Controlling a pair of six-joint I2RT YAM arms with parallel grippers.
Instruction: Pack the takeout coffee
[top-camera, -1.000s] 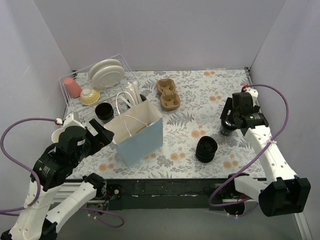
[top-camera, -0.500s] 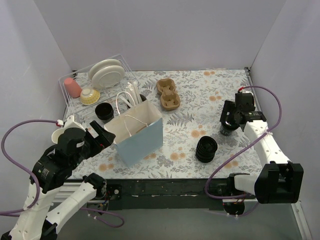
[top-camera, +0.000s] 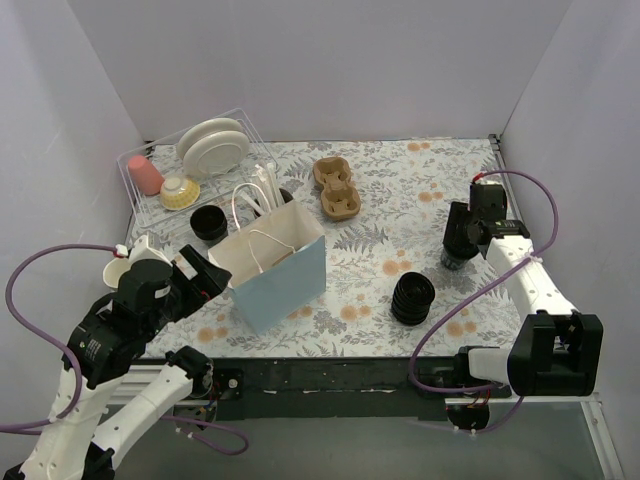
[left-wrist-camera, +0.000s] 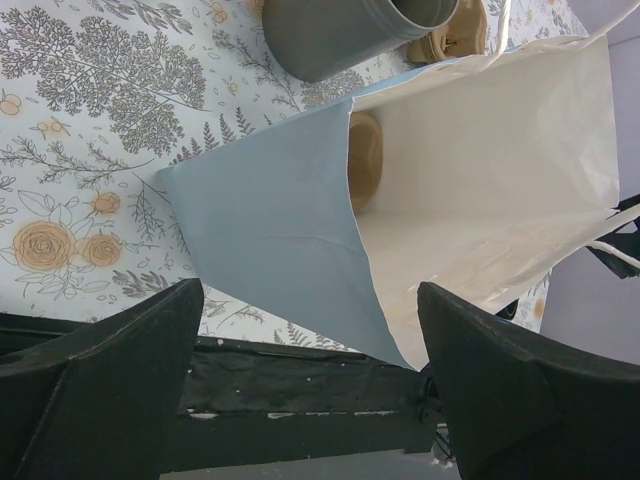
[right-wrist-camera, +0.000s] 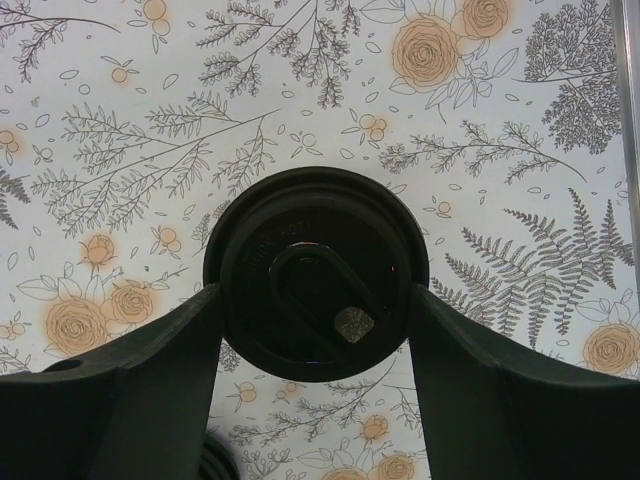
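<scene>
"Black cup, black lid: where's the coffee?"

"Upright on the table, out at three o'clock near the right edge. The right gripper hangs over it from above."

"Clamped on it?"

"Can't say. In the wrist view its fingers sit at the lid's nine and three o'clock, right against the rim with no gap showing. Whether they press, I can't tell."

"And the bag?"

"Pale blue paper with white handles, standing with its mouth open. It's at about eight o'clock on the table, well apart from the coffee. The ribbed lids stand between the two, at the coffee's seven o'clock."

"Left gripper?"

"Jaws wide apart, holding nothing. It's at the bag's nine o'clock, aimed at the mouth, and its camera looks into the white inside."

"Anything else?"

"A tan pulp carrier at the bag's one o'clock and an unlidded cup, black, at its ten o'clock. A wire rack with plates fills the table's ten o'clock corner."
</scene>
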